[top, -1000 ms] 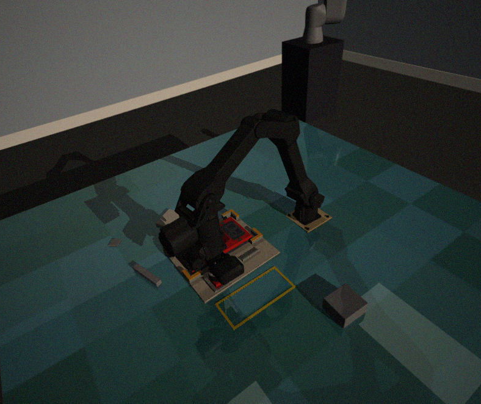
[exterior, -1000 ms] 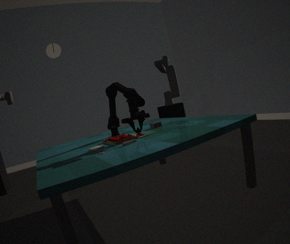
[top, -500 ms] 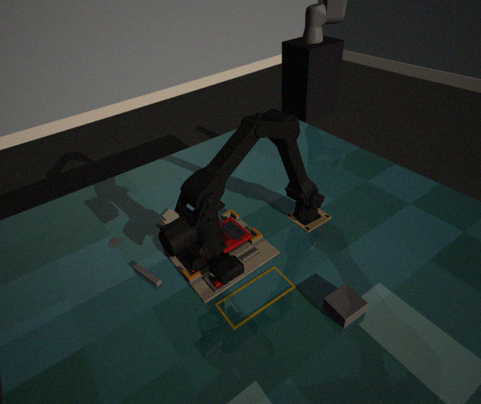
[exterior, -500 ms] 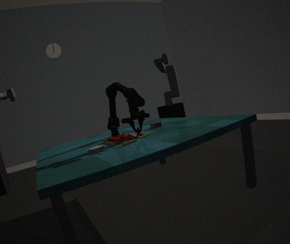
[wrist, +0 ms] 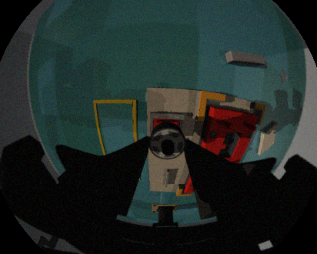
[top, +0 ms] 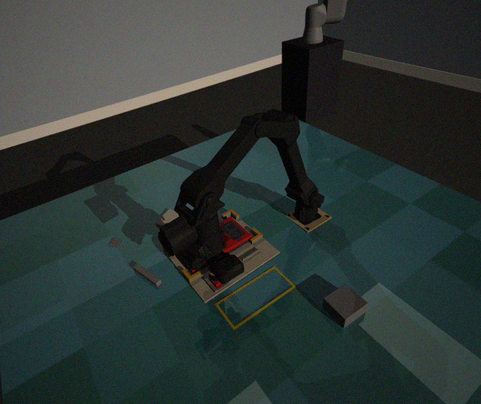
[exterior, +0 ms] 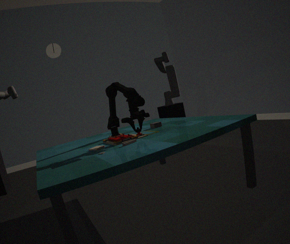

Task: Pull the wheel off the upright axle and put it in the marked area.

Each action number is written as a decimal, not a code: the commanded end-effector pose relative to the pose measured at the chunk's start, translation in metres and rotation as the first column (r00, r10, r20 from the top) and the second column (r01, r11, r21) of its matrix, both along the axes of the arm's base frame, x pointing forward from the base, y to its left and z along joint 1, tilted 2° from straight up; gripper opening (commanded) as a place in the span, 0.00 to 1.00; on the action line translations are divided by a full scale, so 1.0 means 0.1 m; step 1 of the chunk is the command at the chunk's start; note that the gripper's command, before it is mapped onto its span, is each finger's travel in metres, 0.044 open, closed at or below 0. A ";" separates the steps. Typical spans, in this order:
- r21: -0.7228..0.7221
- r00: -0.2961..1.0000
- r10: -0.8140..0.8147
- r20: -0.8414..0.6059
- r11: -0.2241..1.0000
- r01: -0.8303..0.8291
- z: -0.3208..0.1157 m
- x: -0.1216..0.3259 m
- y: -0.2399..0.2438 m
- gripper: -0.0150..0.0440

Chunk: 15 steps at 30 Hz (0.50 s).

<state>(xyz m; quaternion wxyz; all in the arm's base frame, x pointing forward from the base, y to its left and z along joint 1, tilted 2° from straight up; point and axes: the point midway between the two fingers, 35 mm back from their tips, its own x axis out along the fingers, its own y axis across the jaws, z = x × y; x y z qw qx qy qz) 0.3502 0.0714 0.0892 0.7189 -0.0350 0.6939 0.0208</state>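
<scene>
Teal patches cover the table [top: 115, 339] [exterior: 192, 133] [wrist: 158, 42] under you. Your fingers pinch the wheel [wrist: 167, 143] from both sides, above the board [top: 269, 251] [wrist: 156, 101]. Just beside them lies the yellow outline [top: 264, 307] [wrist: 135, 115]; on their other side sits the red part [top: 243, 237] [wrist: 239, 148]. Farther out rest the bar [top: 146, 274] [wrist: 246, 58] and, well apart, the block [top: 345, 302] [exterior: 155, 125].
</scene>
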 end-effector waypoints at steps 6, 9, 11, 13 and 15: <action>0.001 1.000 0.000 0.005 1.000 0.000 0.06 0.00 0.00 0.25; 0.001 1.000 0.000 0.005 1.000 0.000 0.07 0.00 0.00 0.25; 0.001 1.000 0.000 0.005 1.000 0.000 0.07 0.00 0.00 0.25; 0.001 1.000 0.000 0.006 1.000 0.000 0.08 0.00 0.00 0.25; 0.001 1.000 0.000 0.006 1.000 0.000 0.09 0.00 0.00 0.25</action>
